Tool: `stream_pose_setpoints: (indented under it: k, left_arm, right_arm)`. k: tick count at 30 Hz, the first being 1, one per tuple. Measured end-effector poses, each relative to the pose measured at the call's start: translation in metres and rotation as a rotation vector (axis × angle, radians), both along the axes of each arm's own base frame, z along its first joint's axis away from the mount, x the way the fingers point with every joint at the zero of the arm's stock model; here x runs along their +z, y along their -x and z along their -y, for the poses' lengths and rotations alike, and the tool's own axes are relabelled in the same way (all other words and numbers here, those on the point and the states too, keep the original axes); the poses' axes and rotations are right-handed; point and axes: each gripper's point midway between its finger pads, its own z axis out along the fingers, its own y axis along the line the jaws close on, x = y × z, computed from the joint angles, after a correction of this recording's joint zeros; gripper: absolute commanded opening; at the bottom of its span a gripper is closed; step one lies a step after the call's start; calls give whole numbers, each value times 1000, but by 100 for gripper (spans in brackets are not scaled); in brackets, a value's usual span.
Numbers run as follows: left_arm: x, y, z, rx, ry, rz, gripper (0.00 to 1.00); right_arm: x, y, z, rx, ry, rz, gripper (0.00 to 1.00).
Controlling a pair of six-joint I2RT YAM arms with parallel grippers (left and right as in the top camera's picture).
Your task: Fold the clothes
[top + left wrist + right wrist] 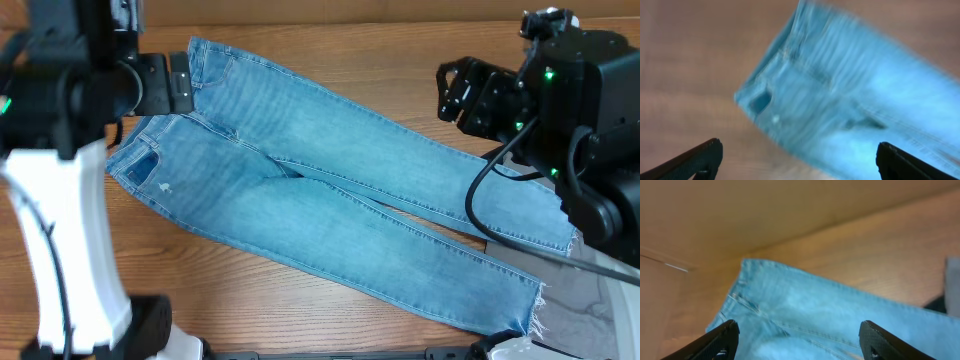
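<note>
The light-blue jeans [330,190] lie flat across the wooden table, waistband at upper left, frayed ankle hems at lower right. My left gripper [185,82] hovers over the waistband; its wrist view is blurred and shows the jeans' waist [840,105] under wide-open, empty fingers [799,159]. My right gripper [452,92] hangs above the upper leg near the right side; its wrist view shows the jeans [805,315] between wide-open, empty fingers [799,339].
A grey cloth [590,290] lies under the leg hems at the right edge, and a grey patch shows in the right wrist view [953,285]. Bare wooden table [250,290] runs along the front. A white arm base [70,260] stands at the left.
</note>
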Motion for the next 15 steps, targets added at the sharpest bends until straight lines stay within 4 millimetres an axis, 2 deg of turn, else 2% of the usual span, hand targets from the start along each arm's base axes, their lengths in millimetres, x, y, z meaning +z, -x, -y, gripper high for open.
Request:
stream_pose_setpoints:
  k: [2, 7, 10, 13, 15]
  left_arm:
    - [-38, -15, -9, 47, 4, -126, 98]
    - [-138, -60, -30, 122, 83, -355, 93]
    - [-200, -77, -45, 164, 121, -473, 91]
    - [-246, -91, -54, 186, 138, -526, 88]
    - [-268, -99, -57, 195, 144, -536, 79]
  right_arm:
    - [-8, 1, 5, -11, 0, -41, 80]
    - [-15, 4, 9, -18, -7, -78, 81]
    - [-17, 6, 9, -13, -6, -91, 81]
    - [-19, 8, 9, -13, -4, -102, 81]
    - [-20, 8, 9, -13, -3, -104, 81]
